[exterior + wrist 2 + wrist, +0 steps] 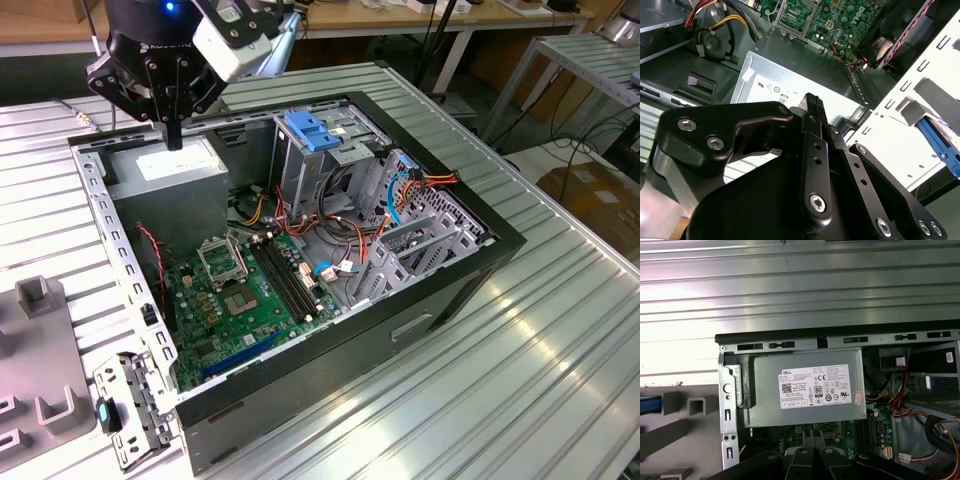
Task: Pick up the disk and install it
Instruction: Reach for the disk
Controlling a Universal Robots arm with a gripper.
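Exterior view: the hand (173, 135) hangs over the grey power-supply box (185, 168) in a corner of the open computer case (440, 300) on the ribbed bench (550, 380). Its fingers are closed together with nothing between them. In the first wrist view, a blue strip at the picture's edge looks like the disk (649, 405). It lies outside the case beside the grey fixture (695, 407), well apart from the hand.

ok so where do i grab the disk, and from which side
Take the disk by its blue-framed edges, probably from straight above: it sits by the posts of the grey fixture beside the case, so the sides look blocked. Most of it is out of frame, so that's tentative.
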